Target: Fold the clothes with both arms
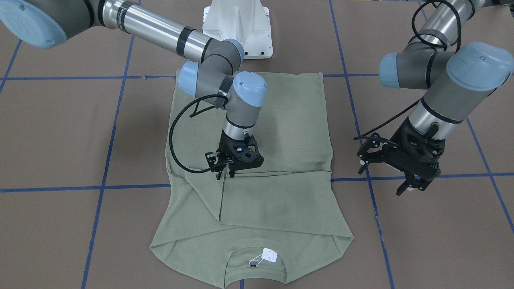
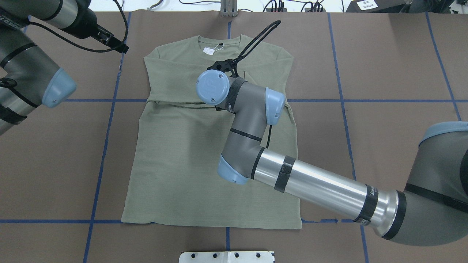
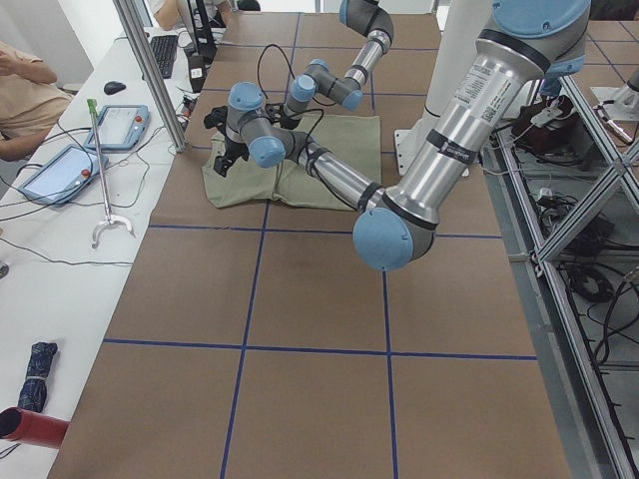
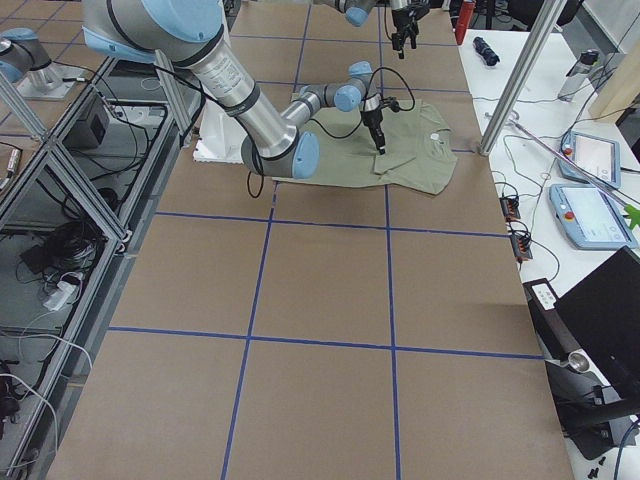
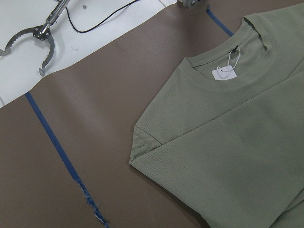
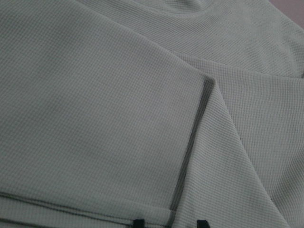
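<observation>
1. Front view: the shirt [image 1: 281, 120] lies flat mid-worktop [image 1: 60, 136], neck toward the camera, sleeves folded across the front. The right pincer [image 1: 225, 173] is a bit open, tips down on a sleeve cuff. The left pincer [image 1: 411, 185] hangs open off to the shirt's side, holding nothing.
2. Overhead: the right arm hides its own pincer. A white tag [image 2: 208, 50] shows inside the collar.
3. Left wrist: the collar, tag and a folded shoulder.
4. Right wrist: two fingertips [image 6: 137, 222] sit apart, either side of the cuff edge.
</observation>
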`<state>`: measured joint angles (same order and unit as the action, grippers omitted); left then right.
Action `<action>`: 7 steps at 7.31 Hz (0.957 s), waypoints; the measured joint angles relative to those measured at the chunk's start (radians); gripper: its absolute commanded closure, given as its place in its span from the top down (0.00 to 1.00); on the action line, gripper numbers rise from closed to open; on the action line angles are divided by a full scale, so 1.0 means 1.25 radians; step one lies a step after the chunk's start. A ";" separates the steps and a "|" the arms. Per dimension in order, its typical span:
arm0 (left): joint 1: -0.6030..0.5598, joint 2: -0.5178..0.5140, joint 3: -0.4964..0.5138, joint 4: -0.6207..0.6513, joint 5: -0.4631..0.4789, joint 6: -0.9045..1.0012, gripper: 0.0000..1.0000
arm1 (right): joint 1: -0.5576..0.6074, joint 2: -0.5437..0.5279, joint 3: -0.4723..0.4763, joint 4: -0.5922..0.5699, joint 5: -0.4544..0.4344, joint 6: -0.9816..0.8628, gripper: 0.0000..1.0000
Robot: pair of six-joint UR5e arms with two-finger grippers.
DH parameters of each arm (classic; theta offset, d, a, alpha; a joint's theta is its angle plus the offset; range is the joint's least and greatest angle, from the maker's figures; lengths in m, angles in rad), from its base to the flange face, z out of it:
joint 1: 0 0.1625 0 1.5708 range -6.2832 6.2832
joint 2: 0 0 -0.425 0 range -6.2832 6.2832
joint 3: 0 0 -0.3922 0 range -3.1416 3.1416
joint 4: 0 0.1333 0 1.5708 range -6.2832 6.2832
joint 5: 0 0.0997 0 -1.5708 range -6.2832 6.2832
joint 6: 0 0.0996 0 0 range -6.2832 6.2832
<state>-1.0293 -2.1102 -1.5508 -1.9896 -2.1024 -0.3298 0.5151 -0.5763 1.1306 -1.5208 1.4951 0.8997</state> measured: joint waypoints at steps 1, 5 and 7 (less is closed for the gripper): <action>0.000 0.000 0.000 0.000 0.000 0.000 1.00 | -0.001 -0.003 0.000 -0.002 0.000 -0.001 0.36; 0.000 0.001 0.000 0.000 0.000 -0.007 1.00 | -0.001 -0.002 0.003 -0.015 -0.001 -0.002 0.17; 0.000 0.001 0.000 -0.001 0.000 -0.010 1.00 | -0.001 -0.003 0.006 -0.018 -0.001 -0.003 0.00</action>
<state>-1.0293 -2.1092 -1.5508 -1.9909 -2.1027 -0.3428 0.5138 -0.5796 1.1380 -1.5433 1.4941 0.8963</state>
